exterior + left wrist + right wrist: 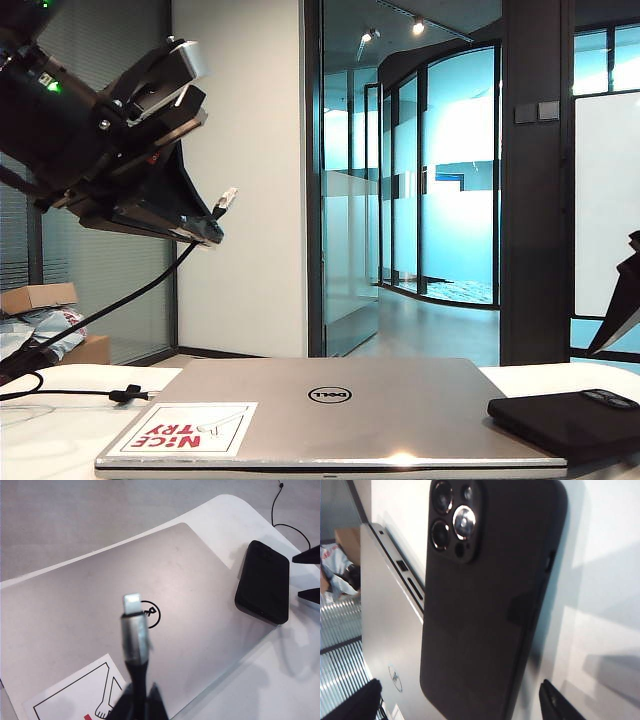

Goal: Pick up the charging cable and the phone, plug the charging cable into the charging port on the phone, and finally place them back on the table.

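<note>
My left gripper (208, 232) hangs high at the left, shut on the charging cable (130, 295) just behind its whitish-silver plug (228, 197). In the left wrist view the plug (134, 605) sticks out beyond the closed left gripper (142, 702), above the laptop lid. The cord drops to the table (60, 425), where its black tie band (125, 393) lies. The black phone (570, 420) lies camera side up with one end on the laptop's right edge. My right gripper (459, 690) is open, one finger on each side of the phone (490, 605); its fingers (307, 557) show close to the phone (263, 582).
A closed silver Dell laptop (330, 400) with a red-lettered sticker (185, 428) fills the middle of the white table (280, 680). Cardboard boxes and bags (40, 315) sit behind the table at the left. Glass office walls stand beyond.
</note>
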`<move>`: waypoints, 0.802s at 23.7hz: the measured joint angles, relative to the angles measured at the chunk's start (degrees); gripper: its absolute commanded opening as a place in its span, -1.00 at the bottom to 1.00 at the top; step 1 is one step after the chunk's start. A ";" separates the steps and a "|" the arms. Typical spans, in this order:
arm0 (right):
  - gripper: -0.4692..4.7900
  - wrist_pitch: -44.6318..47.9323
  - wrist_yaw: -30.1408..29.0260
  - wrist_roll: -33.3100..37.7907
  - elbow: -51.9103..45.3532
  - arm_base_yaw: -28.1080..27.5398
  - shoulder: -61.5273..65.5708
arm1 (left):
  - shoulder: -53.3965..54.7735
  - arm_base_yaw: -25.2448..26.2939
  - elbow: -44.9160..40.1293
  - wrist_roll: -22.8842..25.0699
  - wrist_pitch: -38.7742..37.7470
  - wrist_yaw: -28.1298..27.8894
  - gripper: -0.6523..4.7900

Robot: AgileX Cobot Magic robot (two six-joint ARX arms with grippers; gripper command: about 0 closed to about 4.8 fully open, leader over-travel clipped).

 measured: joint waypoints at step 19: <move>0.82 16.31 -0.55 5.46 0.31 -0.04 13.07 | 0.00 0.00 0.00 0.00 0.00 0.00 -0.78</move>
